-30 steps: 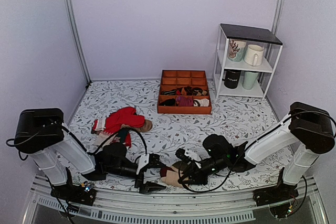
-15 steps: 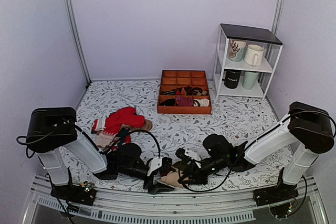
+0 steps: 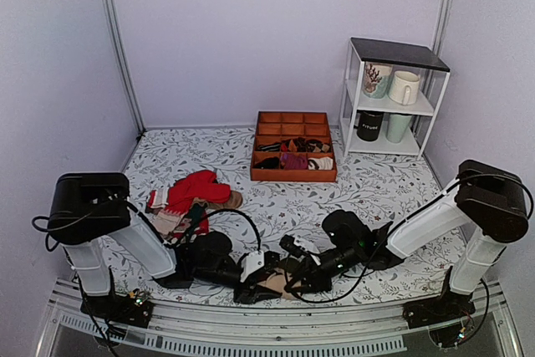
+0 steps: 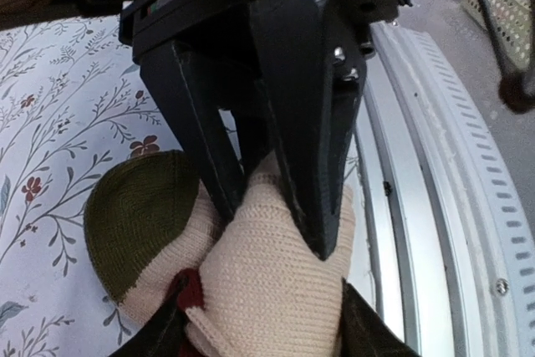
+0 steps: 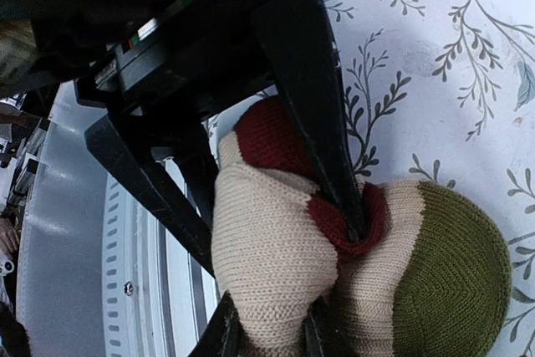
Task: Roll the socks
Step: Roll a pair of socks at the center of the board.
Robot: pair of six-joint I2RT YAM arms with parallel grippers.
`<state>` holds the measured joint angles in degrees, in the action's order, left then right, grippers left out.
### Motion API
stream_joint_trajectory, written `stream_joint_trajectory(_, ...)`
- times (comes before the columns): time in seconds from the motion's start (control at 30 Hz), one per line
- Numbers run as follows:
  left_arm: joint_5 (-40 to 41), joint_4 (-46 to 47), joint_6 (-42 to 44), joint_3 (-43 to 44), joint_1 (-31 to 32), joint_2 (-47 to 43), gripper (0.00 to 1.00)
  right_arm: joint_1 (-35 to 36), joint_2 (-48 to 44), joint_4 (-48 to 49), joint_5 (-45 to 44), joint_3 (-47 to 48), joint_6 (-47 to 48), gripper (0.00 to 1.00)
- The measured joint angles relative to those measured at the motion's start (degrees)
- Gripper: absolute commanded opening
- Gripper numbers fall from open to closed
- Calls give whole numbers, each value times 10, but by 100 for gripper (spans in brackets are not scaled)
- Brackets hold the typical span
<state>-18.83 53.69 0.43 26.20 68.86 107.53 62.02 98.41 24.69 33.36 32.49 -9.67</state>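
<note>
The socks [image 3: 272,280] lie as a rolled beige bundle near the table's front edge, between both grippers. In the left wrist view the beige roll [image 4: 267,282] shows an olive toe [image 4: 138,223] at its left and a bit of maroon cuff. My left gripper [image 4: 263,336] is closing on the roll from the left; it also shows in the top view [image 3: 261,277]. My right gripper [image 5: 272,336] is shut on the same bundle [image 5: 276,257] from the right, with maroon cuff [image 5: 272,135] and olive toe [image 5: 456,273] in view. It also shows in the top view [image 3: 288,277]. Each wrist view shows the other gripper's black fingers pressing into the roll.
A pile of bright red socks [image 3: 196,190] lies at the left. An orange divided tray [image 3: 292,119] with small sock bundles stands at the back. A white shelf [image 3: 355,94] with mugs stands at the back right. A metal rail [image 3: 276,323] runs along the front edge.
My left gripper has moved right along the front edge to the sock bundle and is closing on it. My right gripper has stayed on the bundle.
</note>
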Motion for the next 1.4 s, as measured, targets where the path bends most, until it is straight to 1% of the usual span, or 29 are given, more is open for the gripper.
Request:
stream_joint_trajectory(0.03,4,-3,-1,0,2,-3,44,-2,3,-3,7,3,0,20)
stream_joint_trajectory(0.07,6,-8,-2,0,3,-6,43,-4,6,-6,13,6,0,22)
stream_joint_trajectory(0.17,12,-35,-10,5,5,-17,38,-10,13,-26,30,20,1,31)
stream_joint_trajectory(0.27,13,-80,-24,21,5,-28,38,-12,13,-48,32,29,5,38)
stream_joint_trajectory(0.33,14,-106,-37,30,6,-35,34,-12,9,-63,30,33,9,40)
stream_joint_trajectory(0.4,16,-130,-52,38,9,-40,32,-12,1,-81,24,35,17,43)
stream_joint_trajectory(0.6,2,-180,-104,57,10,-48,31,-12,-14,-131,3,43,37,53)
stream_joint_trajectory(0.73,-26,-180,-141,60,2,-43,31,-12,-54,-150,-44,31,43,60)
stream_joint_trajectory(0.83,-63,-168,-184,59,-13,-34,31,-12,-140,-125,-88,-23,78,67)
stream_joint_trajectory(0.93,-95,-155,-215,59,-24,-24,31,-7,-228,-91,-118,-76,118,67)
stream_joint_trajectory(1.03,-119,-149,-233,62,-30,-16,31,-1,-255,-73,-125,-90,151,67)
stream_joint_trajectory(1.13,-131,-150,-243,66,-33,-12,31,7,-243,-61,-132,-90,173,68)
stream_joint_trajectory(1.3,-143,-154,-251,70,-35,-9,31,40,-176,-50,-136,-78,186,68)
stream_joint_trajectory(1.4,-146,-155,-253,72,-35,-7,31,54,-152,-41,-135,-76,183,67)
